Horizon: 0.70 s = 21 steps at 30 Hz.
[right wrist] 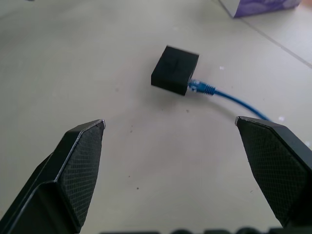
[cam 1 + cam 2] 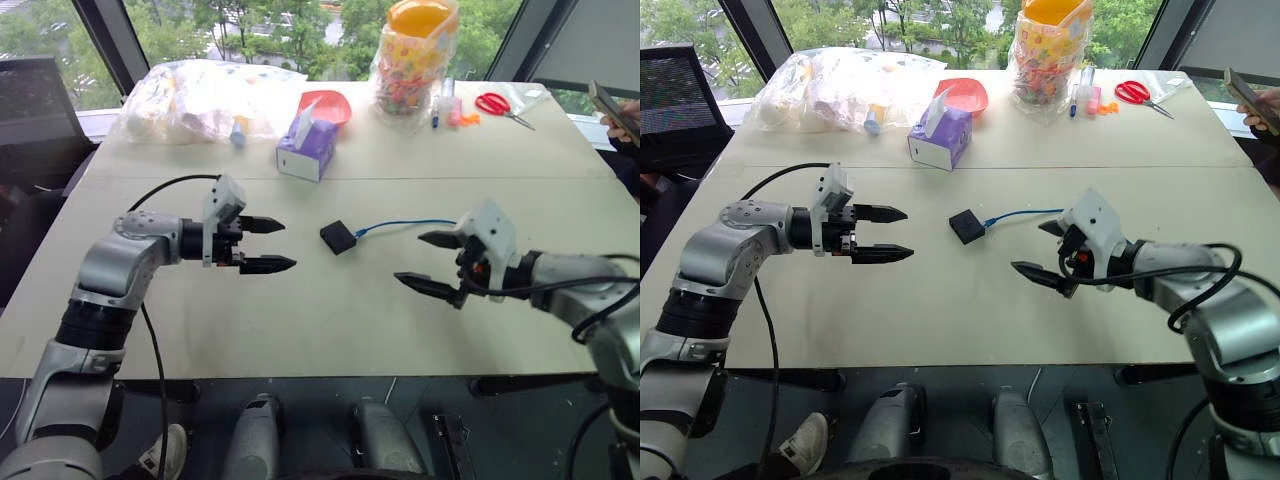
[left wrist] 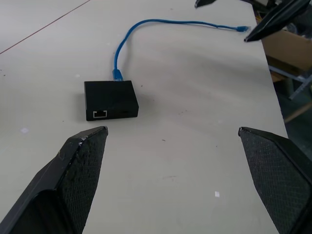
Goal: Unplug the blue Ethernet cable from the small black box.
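Still plugged: the blue Ethernet cable sits in the side of the small black box, and the box lies loose mid-worktop, on your side of the purple tissue box. Left pincer hangs left of the black box, fingers spread wide, holding nothing. Right pincer hangs right of the box, just over the cable's far run, also spread and empty.

Risks, as I judge them:
- Box is light and unanchored. If you tug the cable with only one pincer, the whole box probably slides along and the plug stays in.
- Plug likely has a latch tab; I can't see it. Pull without pressing it and you may strain the cord or the port.
- Grab the cord far from the box and the thin cable can slip through the fingers.
- Left pincer closing off-centre could knock or spin the box away.
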Available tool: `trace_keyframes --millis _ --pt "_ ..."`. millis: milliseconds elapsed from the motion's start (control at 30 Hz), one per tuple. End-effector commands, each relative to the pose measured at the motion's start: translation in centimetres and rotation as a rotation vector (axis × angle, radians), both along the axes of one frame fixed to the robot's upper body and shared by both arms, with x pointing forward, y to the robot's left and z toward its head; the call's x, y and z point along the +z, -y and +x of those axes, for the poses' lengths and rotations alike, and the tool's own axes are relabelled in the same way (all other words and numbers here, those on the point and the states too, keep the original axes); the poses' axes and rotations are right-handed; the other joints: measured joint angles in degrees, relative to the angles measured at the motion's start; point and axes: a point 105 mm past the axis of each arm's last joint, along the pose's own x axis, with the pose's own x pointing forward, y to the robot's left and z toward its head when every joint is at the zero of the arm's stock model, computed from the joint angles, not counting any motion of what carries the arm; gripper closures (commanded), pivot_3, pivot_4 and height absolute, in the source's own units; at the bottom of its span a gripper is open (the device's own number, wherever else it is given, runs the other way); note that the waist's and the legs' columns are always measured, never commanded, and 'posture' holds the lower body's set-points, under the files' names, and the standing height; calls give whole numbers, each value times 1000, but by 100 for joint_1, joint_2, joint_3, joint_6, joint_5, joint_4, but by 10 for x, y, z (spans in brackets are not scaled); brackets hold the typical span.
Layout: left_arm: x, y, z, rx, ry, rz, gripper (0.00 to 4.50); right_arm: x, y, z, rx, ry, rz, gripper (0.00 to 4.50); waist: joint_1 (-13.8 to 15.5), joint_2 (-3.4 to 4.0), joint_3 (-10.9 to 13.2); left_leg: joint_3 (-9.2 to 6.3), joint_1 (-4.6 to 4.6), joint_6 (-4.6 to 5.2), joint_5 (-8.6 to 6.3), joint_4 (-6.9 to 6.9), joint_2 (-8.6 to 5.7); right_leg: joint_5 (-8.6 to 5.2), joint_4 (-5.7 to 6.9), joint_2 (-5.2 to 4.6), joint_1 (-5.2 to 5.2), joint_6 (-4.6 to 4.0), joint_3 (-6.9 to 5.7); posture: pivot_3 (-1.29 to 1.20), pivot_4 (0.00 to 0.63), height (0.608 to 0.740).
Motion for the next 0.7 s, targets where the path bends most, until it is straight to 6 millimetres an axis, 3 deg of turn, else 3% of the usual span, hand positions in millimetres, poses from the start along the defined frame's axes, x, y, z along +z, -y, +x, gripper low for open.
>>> trace_keyframes --millis 33,367,700 --pt "8 -2 0 -24 52 12 9 12 -10 -8 79 -8 18 0 0 0 0 0 0 0 0 0 0 0 0 0 0 0 0 0 150 735" --pt "2 -13 -8 -53 43 38 9 16 -17 -7 133 -16 -14 0 -1 0 1 2 -2 1 -1 2 1 0 0 -1 -2 1 1 0 150 735" --pt "4 -23 -8 18 49 19 9 25 -30 15 214 -10 -119 0 -18 5 4 5 -4 2 -1 3 4 1 4 0 -9 1 2 0 150 735"
